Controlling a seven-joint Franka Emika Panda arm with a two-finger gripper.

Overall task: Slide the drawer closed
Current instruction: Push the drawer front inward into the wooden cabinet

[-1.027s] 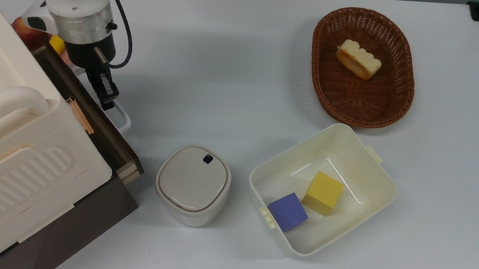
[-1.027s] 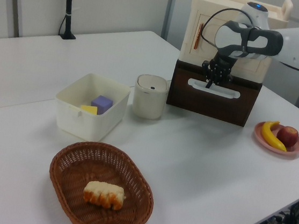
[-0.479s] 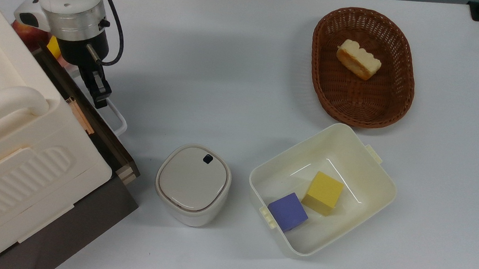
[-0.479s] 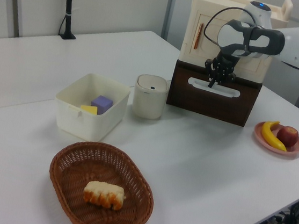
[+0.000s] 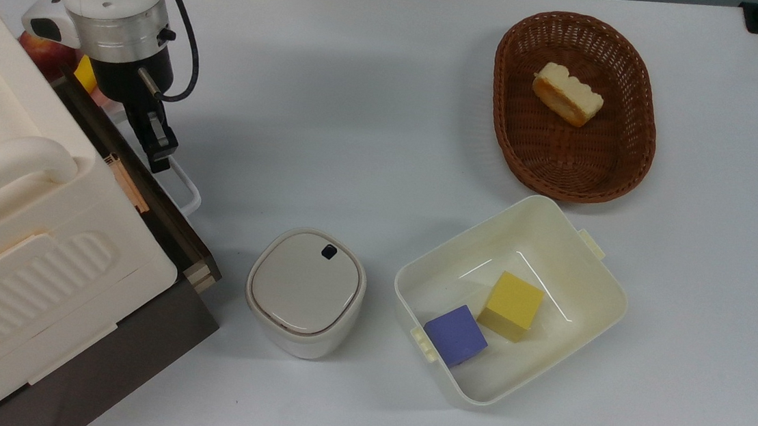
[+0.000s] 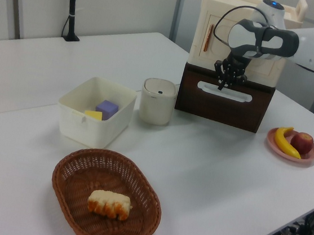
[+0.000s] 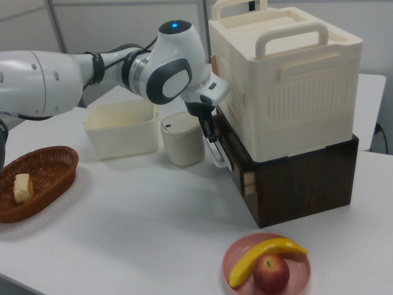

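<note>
- White table (image 5: 385,138) spread under everything.
- Cream box with carry handles (image 7: 285,74), stacked on a dark brown cabinet (image 7: 301,184) at the top view's left edge.
- White arm (image 7: 55,77) reaching in from the right view's left, wrist bent down toward the cabinet front.
- Drawer (image 6: 224,102) with dark front panel nearly flush with the cabinet, only a thin strip of its top edge (image 5: 175,229) showing in the top view; white loop handle (image 6: 224,93) facing out.
- Brown wicker basket (image 5: 634,160) holding a piece of bread (image 5: 566,93), well apart from the cabinet.
- Cream bin (image 5: 593,280) with a yellow cube (image 5: 511,305) and a purple cube (image 5: 455,334) inside.
- Beige lidded canister (image 5: 305,292) between bin and cabinet.
- Pink plate (image 7: 236,255) with a banana (image 7: 264,257) and an apple (image 7: 271,273).
- Gripper (image 5: 159,151) pointing down just at the handle's upper part; the fingers are shut, but cannot tell whether anything is held.
</note>
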